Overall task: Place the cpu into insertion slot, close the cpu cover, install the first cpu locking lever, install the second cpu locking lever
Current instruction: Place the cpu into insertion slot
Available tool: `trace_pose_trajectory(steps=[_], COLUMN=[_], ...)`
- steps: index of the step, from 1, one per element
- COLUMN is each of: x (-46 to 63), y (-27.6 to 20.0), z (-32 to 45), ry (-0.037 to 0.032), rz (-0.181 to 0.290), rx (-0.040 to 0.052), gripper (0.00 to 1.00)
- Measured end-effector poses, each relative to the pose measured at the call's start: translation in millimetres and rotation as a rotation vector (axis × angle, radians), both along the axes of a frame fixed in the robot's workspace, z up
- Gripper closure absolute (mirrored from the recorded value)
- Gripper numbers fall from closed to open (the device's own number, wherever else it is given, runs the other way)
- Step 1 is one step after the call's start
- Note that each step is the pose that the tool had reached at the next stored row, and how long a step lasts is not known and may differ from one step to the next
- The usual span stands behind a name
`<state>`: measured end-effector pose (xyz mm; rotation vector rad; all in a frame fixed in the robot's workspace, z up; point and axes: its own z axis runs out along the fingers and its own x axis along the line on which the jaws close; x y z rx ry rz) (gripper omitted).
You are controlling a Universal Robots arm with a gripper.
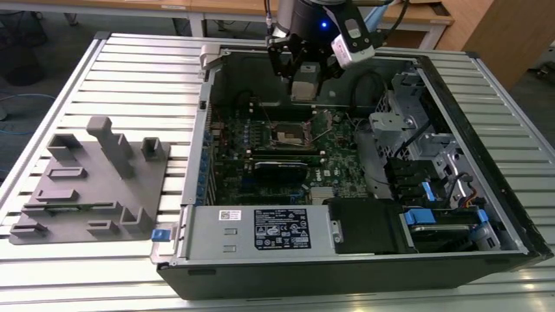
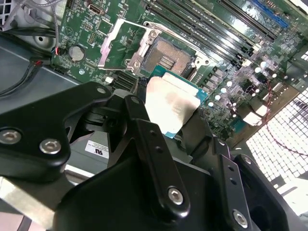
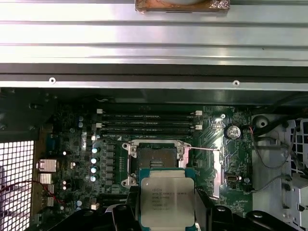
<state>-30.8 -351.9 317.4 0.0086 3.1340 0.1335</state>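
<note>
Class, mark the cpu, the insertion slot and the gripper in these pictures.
cpu (image 3: 167,197): first wrist view, centre of its silvery top.
insertion slot (image 3: 159,156): first wrist view, middle of its contact field.
gripper (image 1: 305,91): exterior view, midway between its fingertips, at the cpu.

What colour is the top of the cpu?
Silvery grey, with a blue-green rim; the cpu shows best in the first wrist view.

Nothing printed is showing clearly enough to read. A black label (image 1: 280,229) is sitting on the grey metal box (image 1: 208,235), covered in fine white print. A small white sticker (image 1: 231,215) is lying on that box just beside the label. Faint lines of lettering are showing on the cpu (image 3: 167,199), too small to make out.
</note>
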Motion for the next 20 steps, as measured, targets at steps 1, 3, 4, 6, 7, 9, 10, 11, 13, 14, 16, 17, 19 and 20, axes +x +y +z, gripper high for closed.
trace_pose_trajectory(steps=[1,3,4,6,7,9,10,11,13,14,16,17,19,20], x=[0.0,0.0,0.0,0.0,0.0,0.0,0.0,0.0,0.0,0.0,0.0,0.0,0.0,0.0], y=[0.0,0.0,0.0,0.0,0.0,0.0,0.0,0.0,0.0,0.0,0.0,0.0,0.0,0.0], z=[0.0,-1.3,-2.8,-6.0,-7.6,-9.6,-9.6,-9.6,-11.5,-11.5,-11.6,-11.6,-11.6,-11.6], ry=[0.0000,-0.0003,-0.0005,-0.0017,-0.0026,-0.0038,-0.0037,-0.0037,-0.0038,-0.0038,-0.0038,-0.0038,-0.0038,-0.0038], rz=[0.000,0.000,0.000,0.000,0.000,0.000,0.000,0.000,0.000,0.000,0.000,0.000,0.000,0.000], rx=[-0.0002,-0.0015,-0.0024,-0.0030,-0.0032,-0.0034,-0.0036,-0.0037,-0.0035,-0.0036,-0.0035,-0.0035,-0.0035,-0.0035], gripper=[0.46,0.46,0.46,0.46,0.46,0.46,0.46,0.46,0.46,0.46,0.46,0.46,0.46,0.46])
